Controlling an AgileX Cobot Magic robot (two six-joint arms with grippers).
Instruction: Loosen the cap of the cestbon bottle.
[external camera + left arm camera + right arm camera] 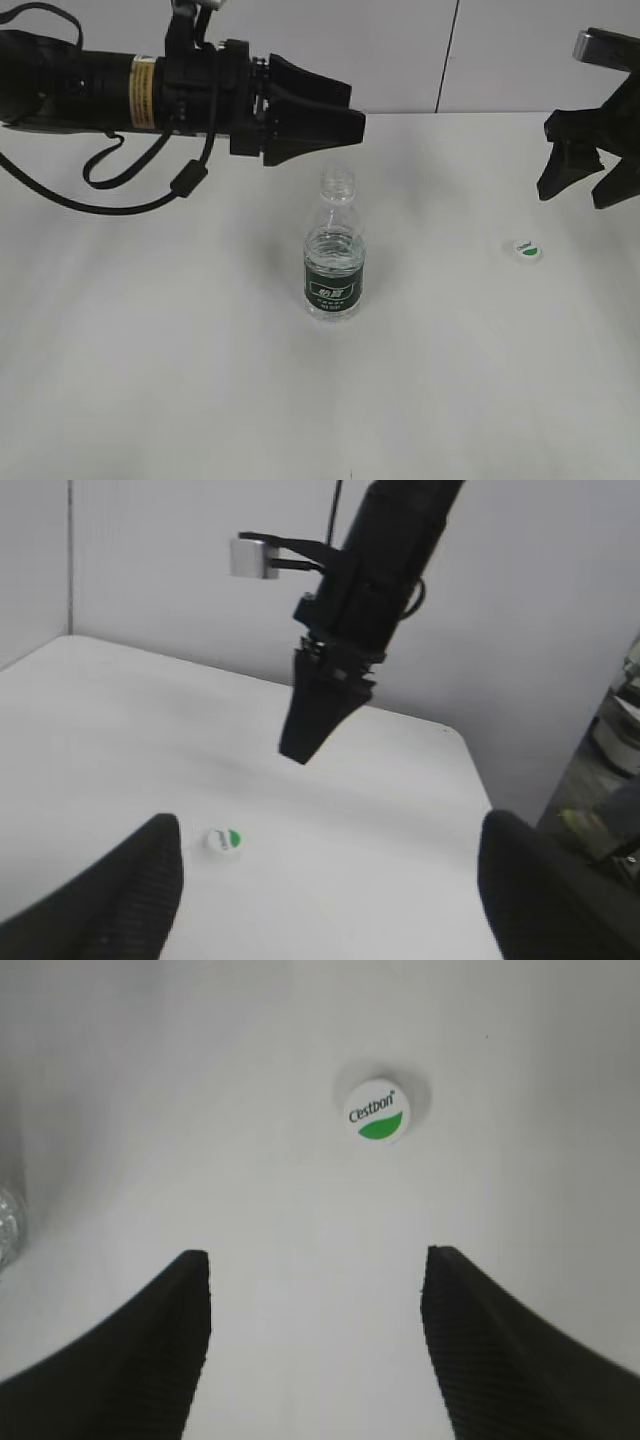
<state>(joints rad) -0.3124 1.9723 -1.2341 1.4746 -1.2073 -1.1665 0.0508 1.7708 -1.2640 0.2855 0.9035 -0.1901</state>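
From the outside camera, the bottle (pixel 332 262) stands upright near the middle of the white table (pixel 150 380), its neck bare. The cap (pixel 527 249) lies flat on the table well to the right, apart from the bottle. The left claw (pixel 340 128) hangs just above and behind the bottle's mouth, jaws apart and holding nothing. The right claw (pixel 590 185) hovers above the cap, also spread and empty.

In the left wrist camera, the left claw's two fingers (pixel 120 895) stand wide apart at the bottom edge, with the cap (pixel 222 841) on the table beyond them and the right claw (pixel 318 715) hanging above it.

In the right wrist camera, the cap (pixel 378 1112) sits printed side up ahead of the spread right claw (pixel 318 1340); a sliver of the bottle (pixel 8 1222) shows at the left edge.

With the cap already off, the loosening looks done. The sound finish is probably to draw the left arm back to the left, keeping the right one nearly where it is, so neither one knocks the open bottle.
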